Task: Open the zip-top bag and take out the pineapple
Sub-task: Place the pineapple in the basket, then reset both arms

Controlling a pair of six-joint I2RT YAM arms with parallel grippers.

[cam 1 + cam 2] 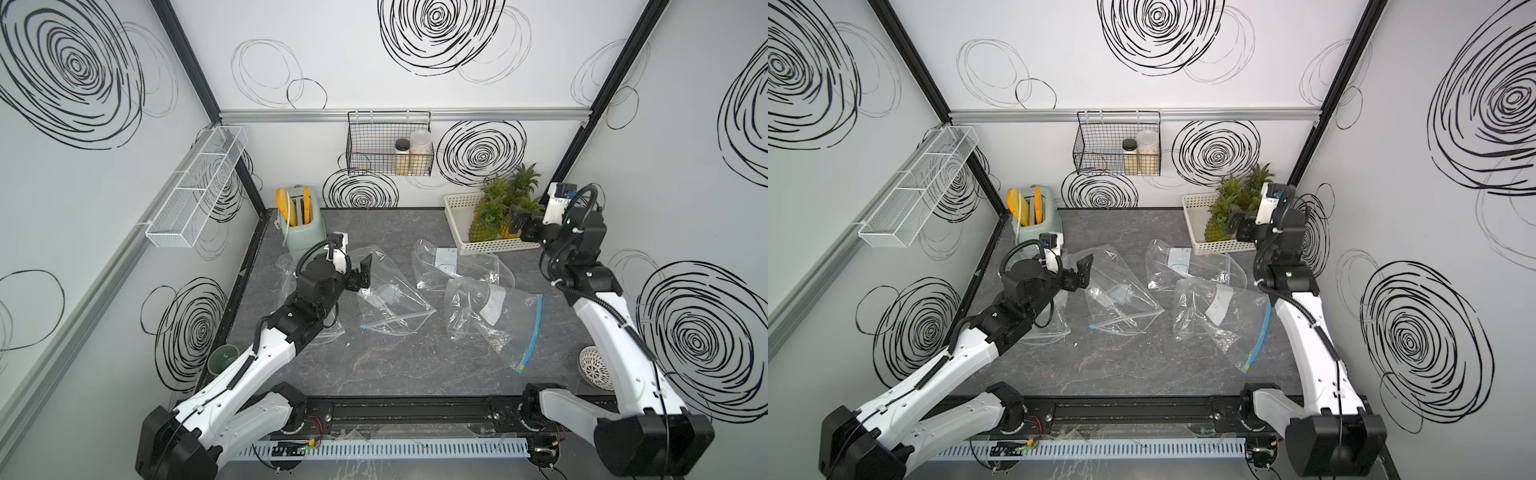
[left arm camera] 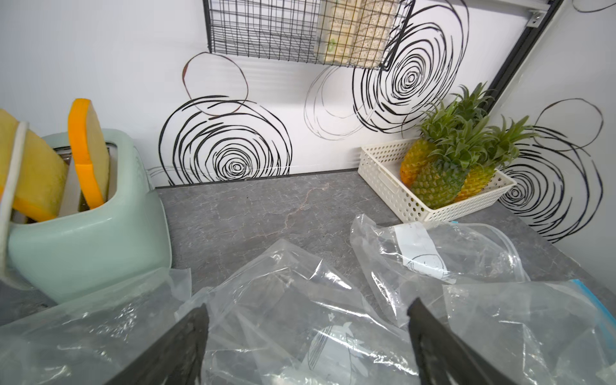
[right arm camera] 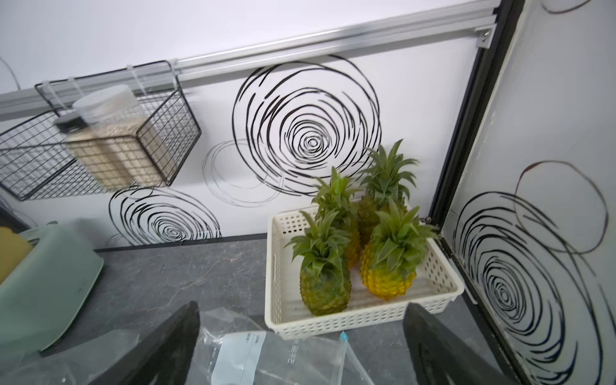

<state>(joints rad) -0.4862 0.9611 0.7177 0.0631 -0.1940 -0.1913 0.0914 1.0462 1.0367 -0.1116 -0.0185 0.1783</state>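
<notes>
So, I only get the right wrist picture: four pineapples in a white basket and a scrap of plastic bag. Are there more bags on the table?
Observer: Yes, four in all. The blue-zip bag lies nearest the front edge.
Operator: Is anything inside them?
Observer: No. In both top views all four look crumpled and empty.
Operator: What is the other arm doing?
Observer: The left gripper hangs open over the edge of the clear-zip bag, holding nothing.
</notes>
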